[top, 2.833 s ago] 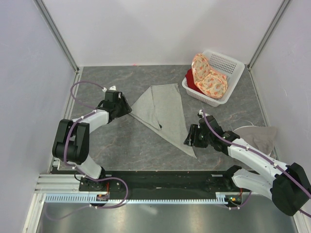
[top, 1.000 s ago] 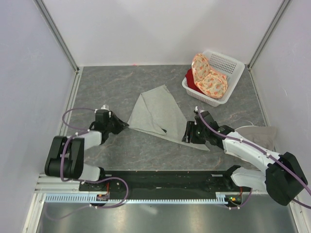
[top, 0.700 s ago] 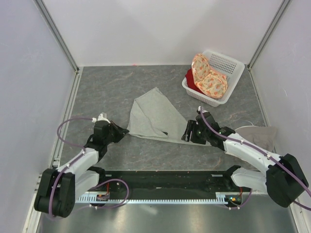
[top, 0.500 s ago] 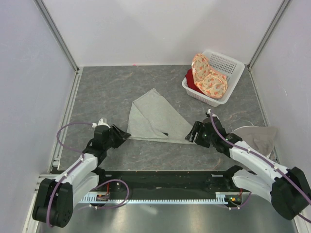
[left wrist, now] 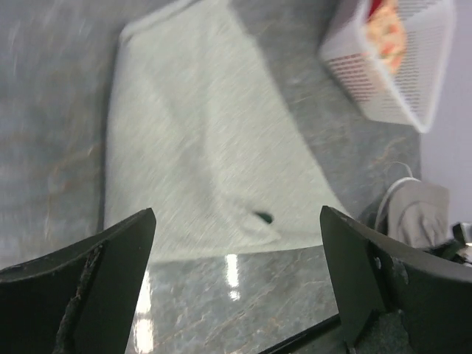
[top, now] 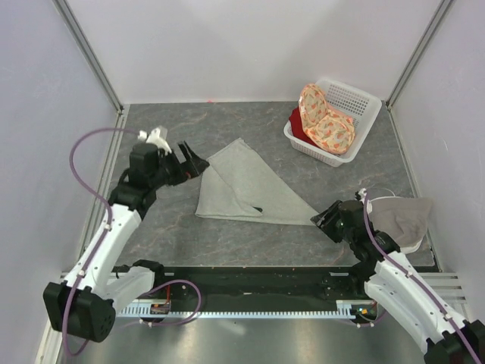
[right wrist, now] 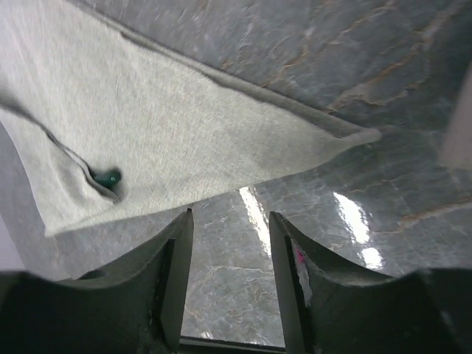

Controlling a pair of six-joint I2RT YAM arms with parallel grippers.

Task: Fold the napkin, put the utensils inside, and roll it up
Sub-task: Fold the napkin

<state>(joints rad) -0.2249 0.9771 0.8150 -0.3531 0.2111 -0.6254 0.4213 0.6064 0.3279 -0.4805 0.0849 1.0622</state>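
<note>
The sage-grey napkin lies folded flat in a long triangle in the middle of the table. Only the dark green tip of the fork's handle pokes out of a fold near its front edge; the rest of the utensils is hidden. My left gripper hovers wide open just off the napkin's left corner, holding nothing. In the left wrist view the napkin and handle tip lie below the left gripper. My right gripper stands open beside the napkin's right point. The right wrist view shows that gripper over bare table, near the napkin and handle tip.
A white basket at the back right holds orange floral cloths and a red one. A paler beige-grey cloth lies at the right edge, close behind my right arm. Side walls and rails border the table.
The left gripper, half open at the napkin's left corner a second ago, has opened and swung up and back. The right gripper has drawn back to the near right, off the napkin's point.
</note>
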